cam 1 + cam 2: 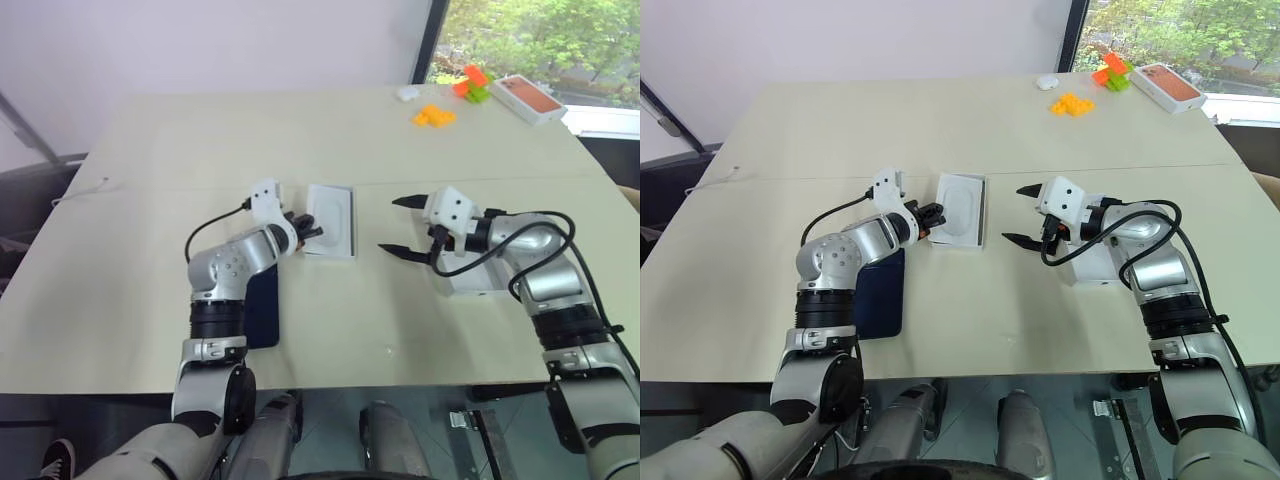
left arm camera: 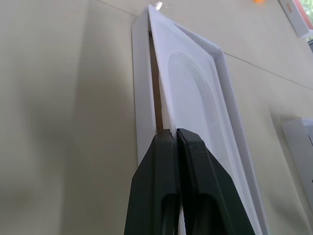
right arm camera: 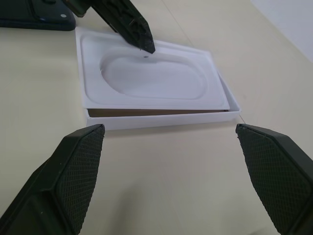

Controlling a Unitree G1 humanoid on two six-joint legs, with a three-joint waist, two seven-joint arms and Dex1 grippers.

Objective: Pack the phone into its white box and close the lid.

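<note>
White card throughout: the insert [image 3: 151, 81], a thin moulded sheet with an oval recess, sits tilted in the white box [image 3: 161, 119], one long edge lifted so the brownish floor shows beneath it. The left gripper [image 1: 930, 220] is pinched shut on that lifted edge, its fingers [image 2: 195, 186] pressed together over the thin rim. It looks light and slightly flexible, so a pinch at the edge should carry it, though it may bend or slip if pulled fast. The right gripper [image 1: 405, 226] hangs spread wide and empty just beside the box. The box itself is light card and could slide on the table [image 1: 150, 150] as the insert comes out. The phone [image 1: 872, 295] lies flat near the table's front edge, partly under the left arm. It is glossy, stiff, heavier and likely slippery, best taken across its long sides. The lid [image 1: 478, 280] rests under the right arm.
</note>
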